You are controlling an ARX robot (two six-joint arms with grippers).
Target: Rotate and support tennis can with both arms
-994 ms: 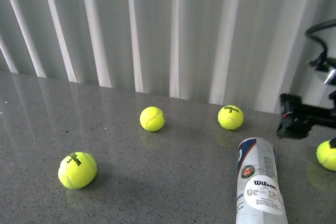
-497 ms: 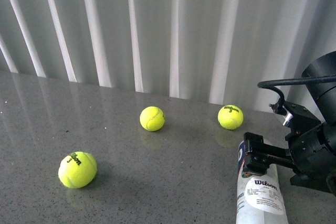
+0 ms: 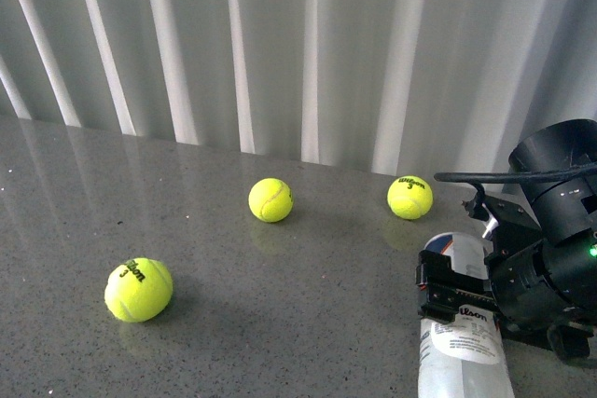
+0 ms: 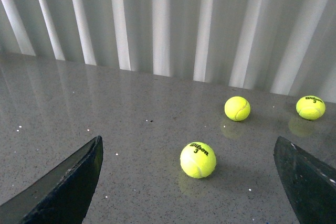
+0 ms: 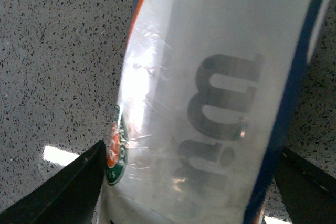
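Observation:
The tennis can (image 3: pixel 461 337) lies on its side on the grey table at the lower right, its length running away from me. My right gripper (image 3: pixel 446 288) hangs over its middle, open, one black finger on each side of the tube. The right wrist view is filled by the can (image 5: pixel 210 93) with its round emblem, and the right gripper (image 5: pixel 191 187) straddles it, fingers (image 5: pixel 65 192) showing at both edges. My left gripper (image 4: pixel 188 142) is open above bare table with nothing between its fingers. No can shows in the left wrist view.
Three yellow-green tennis balls lie loose: one near left (image 3: pixel 138 290), one mid-table (image 3: pixel 270 199), one just beyond the can (image 3: pixel 409 197). A pleated white curtain (image 3: pixel 280 44) closes off the table's far edge. The nearest ball (image 4: pixel 198 159) sits ahead of the left gripper.
My right arm has swung in from the right edge and come down over the can, its open fingers now on either side. The can has stayed lying in place.

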